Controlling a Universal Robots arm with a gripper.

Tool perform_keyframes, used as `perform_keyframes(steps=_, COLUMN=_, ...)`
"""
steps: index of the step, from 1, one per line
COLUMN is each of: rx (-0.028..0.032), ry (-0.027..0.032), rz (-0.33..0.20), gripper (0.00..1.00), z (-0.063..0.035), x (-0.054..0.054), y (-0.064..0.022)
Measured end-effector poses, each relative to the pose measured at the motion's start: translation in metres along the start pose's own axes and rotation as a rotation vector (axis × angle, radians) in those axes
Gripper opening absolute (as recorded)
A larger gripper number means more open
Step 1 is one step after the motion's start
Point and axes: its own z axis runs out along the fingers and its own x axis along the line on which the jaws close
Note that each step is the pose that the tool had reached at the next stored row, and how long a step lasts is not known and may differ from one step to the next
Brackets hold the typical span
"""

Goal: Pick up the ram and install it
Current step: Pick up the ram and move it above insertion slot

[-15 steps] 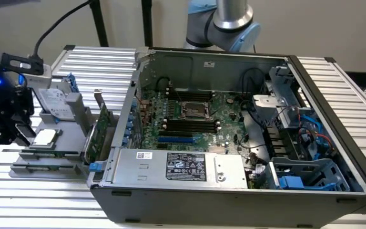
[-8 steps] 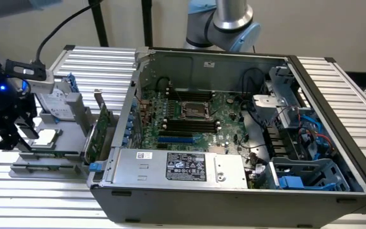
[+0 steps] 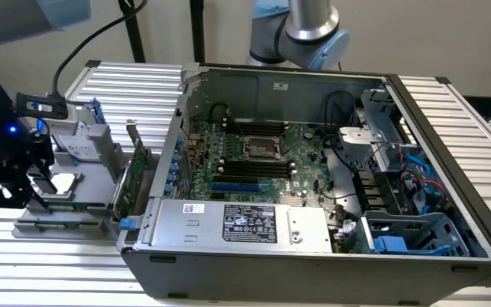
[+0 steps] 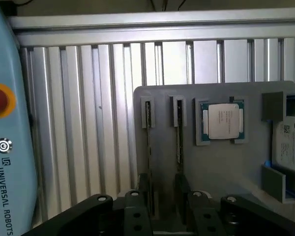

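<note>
Gripper (image 4: 162, 186) over parts tray (image 4: 221, 167), ram (image 4: 148, 142) not yet picked
Fingers (image 4: 143, 189) apart, near the slot ends; ram stands on edge in a tray slot w/ 2nd stick (image 4: 179, 142) just beside, CPU (image 4: 222, 121) next along. Tray on table (image 3: 143, 83), at ext view's left of open PC case (image 3: 314, 268)

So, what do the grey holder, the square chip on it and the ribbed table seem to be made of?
Holder: matte grey plastic, probably; flat, dull, no glints.
Chip: silvery metal lid with a soft sheen, on a green board edge.
Table: bare metal, likely aluminium; pale ribbed profiles with bright streaks.
</note>
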Motion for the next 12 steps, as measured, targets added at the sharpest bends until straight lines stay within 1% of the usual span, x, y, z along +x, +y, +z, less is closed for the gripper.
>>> perform_keyframes(steps=12, rx=-0.0006, ry=0.0001, rz=-0.017, gripper=1.00, z=0.0219, x=0.001, y=0.0001)
